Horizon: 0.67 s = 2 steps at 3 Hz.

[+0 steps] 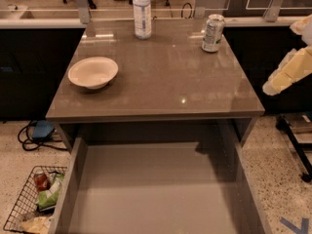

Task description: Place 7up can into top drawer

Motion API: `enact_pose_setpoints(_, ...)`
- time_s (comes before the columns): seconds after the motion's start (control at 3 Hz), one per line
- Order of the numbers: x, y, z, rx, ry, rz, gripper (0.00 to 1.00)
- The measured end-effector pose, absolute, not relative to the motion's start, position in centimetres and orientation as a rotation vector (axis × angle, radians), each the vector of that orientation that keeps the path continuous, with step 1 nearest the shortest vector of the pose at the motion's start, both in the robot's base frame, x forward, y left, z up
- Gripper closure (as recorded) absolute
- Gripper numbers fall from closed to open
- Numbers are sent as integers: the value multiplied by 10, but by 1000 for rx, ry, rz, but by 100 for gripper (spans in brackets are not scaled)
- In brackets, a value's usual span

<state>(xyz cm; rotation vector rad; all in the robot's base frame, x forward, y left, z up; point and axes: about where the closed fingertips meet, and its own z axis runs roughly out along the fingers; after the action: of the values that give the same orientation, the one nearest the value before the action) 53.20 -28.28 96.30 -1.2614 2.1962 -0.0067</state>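
Observation:
The 7up can (pixel 213 32) stands upright at the far right corner of the grey tabletop (pixel 161 82). The top drawer (pixel 156 189) is pulled out wide open below the table's front edge, and its flat bottom is bare. My gripper's cream-coloured fingers show at the right edge, right of the table and nearer than the can. My gripper is open. Nothing touches the can.
A clear plastic bottle (pixel 142 12) with a white label stands at the far middle of the table. A white bowl (pixel 93 72) sits at the left. A wire basket (pixel 36 199) with items is on the floor left of the drawer. A dark stand (pixel 295 140) is at the right.

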Motion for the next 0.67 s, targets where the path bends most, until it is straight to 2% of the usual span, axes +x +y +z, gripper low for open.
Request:
enact_pose_setpoints(0.33, 583, -304, 942, -998, 2035, 148, 0)
enact_pose_setpoints(0.67, 621, -316, 948, -842, 1895, 165, 0)
